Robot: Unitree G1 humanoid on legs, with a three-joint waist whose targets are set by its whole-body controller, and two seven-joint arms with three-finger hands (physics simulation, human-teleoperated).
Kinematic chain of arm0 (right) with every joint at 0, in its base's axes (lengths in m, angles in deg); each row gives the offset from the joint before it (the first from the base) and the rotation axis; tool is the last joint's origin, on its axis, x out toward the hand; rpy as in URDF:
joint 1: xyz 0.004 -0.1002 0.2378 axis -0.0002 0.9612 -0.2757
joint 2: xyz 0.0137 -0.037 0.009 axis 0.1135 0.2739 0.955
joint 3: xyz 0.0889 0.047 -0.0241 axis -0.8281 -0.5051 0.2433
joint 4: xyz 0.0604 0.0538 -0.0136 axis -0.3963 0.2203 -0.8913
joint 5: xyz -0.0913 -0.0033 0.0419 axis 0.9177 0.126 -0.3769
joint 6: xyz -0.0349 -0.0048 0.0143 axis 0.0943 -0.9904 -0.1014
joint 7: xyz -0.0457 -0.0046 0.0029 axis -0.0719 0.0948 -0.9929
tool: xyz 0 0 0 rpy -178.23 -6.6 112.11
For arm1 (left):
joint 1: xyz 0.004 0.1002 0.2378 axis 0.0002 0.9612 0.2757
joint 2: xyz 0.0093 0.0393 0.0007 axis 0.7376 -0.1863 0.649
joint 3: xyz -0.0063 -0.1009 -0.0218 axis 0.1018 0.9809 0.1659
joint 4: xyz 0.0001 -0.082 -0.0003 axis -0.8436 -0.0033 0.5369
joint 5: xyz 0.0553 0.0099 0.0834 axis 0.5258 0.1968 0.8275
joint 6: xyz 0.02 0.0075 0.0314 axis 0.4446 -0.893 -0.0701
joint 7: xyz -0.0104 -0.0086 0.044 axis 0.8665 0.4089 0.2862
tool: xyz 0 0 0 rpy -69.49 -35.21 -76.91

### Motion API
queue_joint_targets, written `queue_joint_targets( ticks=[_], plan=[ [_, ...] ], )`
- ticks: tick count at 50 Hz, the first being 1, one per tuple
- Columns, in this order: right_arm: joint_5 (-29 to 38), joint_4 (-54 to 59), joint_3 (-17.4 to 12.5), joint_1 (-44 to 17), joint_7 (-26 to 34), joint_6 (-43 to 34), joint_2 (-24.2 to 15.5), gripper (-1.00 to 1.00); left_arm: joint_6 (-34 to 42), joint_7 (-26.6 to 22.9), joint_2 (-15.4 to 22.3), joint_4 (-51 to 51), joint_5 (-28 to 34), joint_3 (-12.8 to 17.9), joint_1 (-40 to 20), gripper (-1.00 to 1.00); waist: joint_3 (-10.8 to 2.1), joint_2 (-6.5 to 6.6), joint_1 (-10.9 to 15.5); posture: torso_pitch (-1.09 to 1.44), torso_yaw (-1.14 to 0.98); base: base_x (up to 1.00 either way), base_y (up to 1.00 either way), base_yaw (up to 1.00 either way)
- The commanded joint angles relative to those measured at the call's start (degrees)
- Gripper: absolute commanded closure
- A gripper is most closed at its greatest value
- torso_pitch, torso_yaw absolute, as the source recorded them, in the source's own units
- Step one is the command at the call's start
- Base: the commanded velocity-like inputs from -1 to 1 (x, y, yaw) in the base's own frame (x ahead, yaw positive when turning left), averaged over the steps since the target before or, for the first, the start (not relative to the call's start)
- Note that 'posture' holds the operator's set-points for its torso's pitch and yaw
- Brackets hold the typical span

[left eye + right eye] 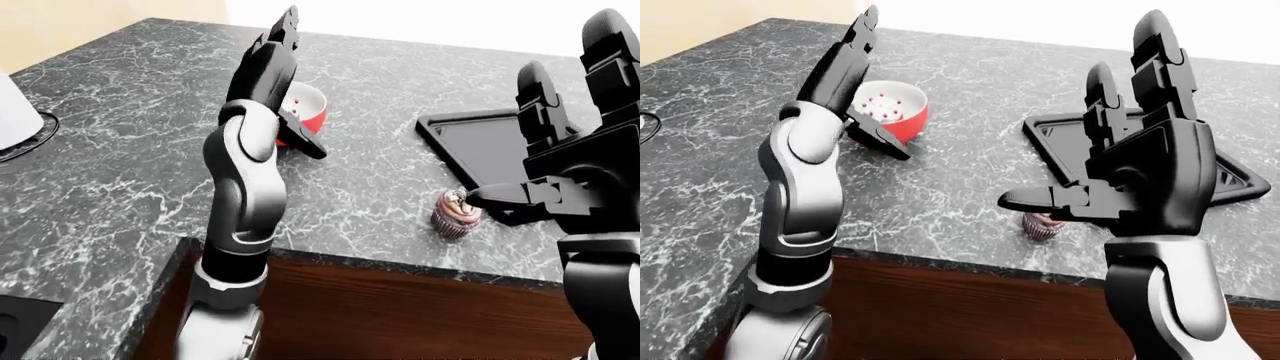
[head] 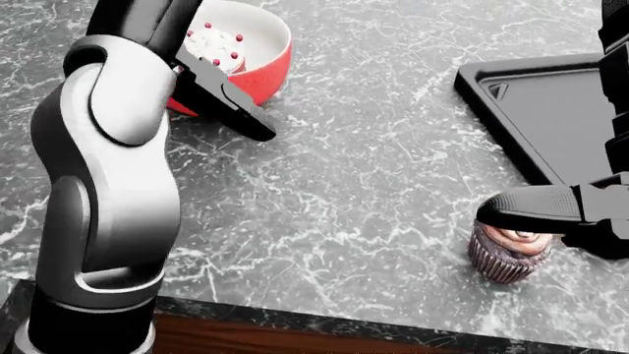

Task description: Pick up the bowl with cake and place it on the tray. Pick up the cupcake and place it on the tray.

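Note:
A red bowl with white cake [image 2: 245, 44] stands on the dark marble counter [image 2: 374, 184], upper left in the head view. My left hand [image 1: 885, 84] is open just left of the bowl, fingers pointing up and thumb [image 2: 231, 103] reaching along the bowl's near side; it does not grip the bowl. A chocolate cupcake [image 2: 506, 258] stands near the counter's near edge, just left of the black tray's [image 2: 560, 110] corner. My right hand [image 1: 1080, 112] is open, fingers upright, and its thumb [image 2: 526, 208] lies over the cupcake's top.
A white object [image 1: 15, 112] on a dark round base stands at the far left of the counter. The counter's edge [image 1: 400, 264] drops to a brown wooden face. A black recessed surface [image 1: 20, 322] shows at the bottom left.

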Motion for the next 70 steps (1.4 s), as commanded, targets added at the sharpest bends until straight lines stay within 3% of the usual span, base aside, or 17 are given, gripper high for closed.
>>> queue_joint_targets(
  ticks=[1, 12, 24, 29, 41, 45, 59, 70],
  plan=[
    [-0.2, -1.16, -0.84, -1.12, -0.15, 1.53, -0.76, -1.0, -2.86, 0.35, 0.09, 2.11, 2.46, 0.46, -1.39, -1.0, -1.37, -0.1, 0.05, 0.0, 0.0, 0.0, 0.0, 0.0],
    [1.05, -1.46, 0.26, -0.77, 0.27, 1.64, 0.03, -1.0, -10.53, 3.5, 1.4, -3.46, 7.1, 1.83, 2.32, -1.0, -1.69, 0.23, -0.1, 0.0, 0.0, 0.0, 0.0, 0.0],
    [1.88, -1.33, 0.95, -1.12, 0.51, 1.54, 0.67, -1.0, -18.25, 13.3, 5.05, -19.95, 2.29, 3.77, -2.39, -1.0, -1.99, 0.51, -0.23, 0.0, 0.0, 0.0, 0.0, 0.0],
    [1.5, -1.38, 0.85, -1.66, 0.07, 1.08, 0.46, -1.0, -19.03, 14.08, 5.19, -21.72, 1.93, 3.36, -2.61, -1.0, -2.19, 0.64, -0.26, 0.0, 0.0, 0.0, 0.0, 0.0],
    [1.13, -1.41, 0.76, -1.7, -0.28, 1.16, 0.27, -1.0, -21.08, 15.58, 5.59, -24.35, 2.24, 3.3, -2.43, -0.24, -2.34, 0.84, -0.39, 0.0, 0.0, 0.0, 0.0, 0.0],
    [1.24, -1.25, 0.76, -1.68, -0.12, 1.38, 0.26, -1.0, -21.54, 16.37, 5.59, -25.78, 2.14, 3.35, -2.65, -0.09, -2.39, 0.85, -0.41, 0.0, 0.0, 0.0, 0.0, 0.0],
    [1.4, -1.29, 0.37, -0.99, 0.28, 1.95, 0.46, -1.0, -22.87, 17.8, 5.47, -27.12, 3.95, 2.87, -0.77, 0.09, -2.52, 0.97, -0.51, 0.0, 0.0, 0.0, 0.0, 0.0],
    [1.5, -0.92, 0.44, -0.89, 0.4, 2.46, 0.42, -1.0, -24.78, 20.92, 5.63, -34.84, 3.89, 2.79, -3.0, 0.18, -2.59, 1.01, -0.43, 0.0, 0.0, 0.0, 0.0, 0.0]
  ],
)
